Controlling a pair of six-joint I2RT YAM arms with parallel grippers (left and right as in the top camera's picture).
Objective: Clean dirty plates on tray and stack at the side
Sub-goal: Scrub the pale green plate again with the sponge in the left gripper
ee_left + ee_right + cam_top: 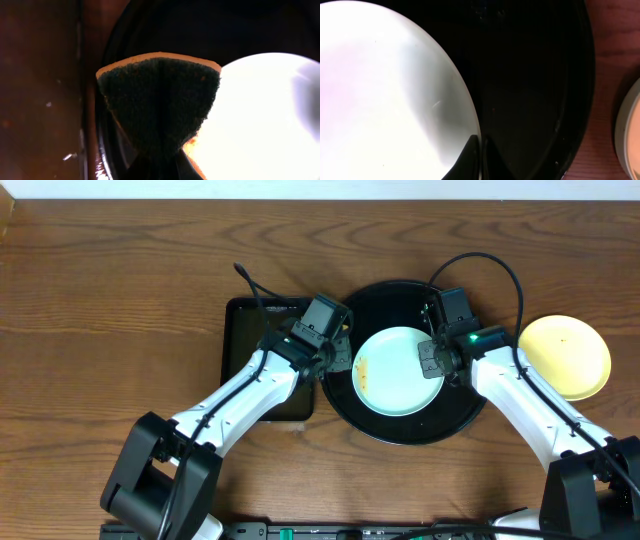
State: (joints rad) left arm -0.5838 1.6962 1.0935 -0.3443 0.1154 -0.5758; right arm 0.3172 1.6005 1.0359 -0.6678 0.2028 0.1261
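A pale blue-white plate (pixel 397 370) lies on the round black tray (pixel 400 430), with an orange smear (pixel 362 368) near its left rim. My left gripper (pixel 338 350) is shut on a sponge (pixel 159 97), dark green scrub side up, at the plate's left edge (pixel 260 125). My right gripper (pixel 432 360) is shut on the plate's right rim (pixel 385 90), one finger above and one below. A pale yellow plate (pixel 565 356) sits on the table right of the tray. The third plate is not in view.
A smaller rectangular black tray (pixel 245 360) lies left of the round tray, under my left arm. The table (pixel 120 300) is brown wood. The yellow plate's rim shows in the right wrist view (pixel 627 130).
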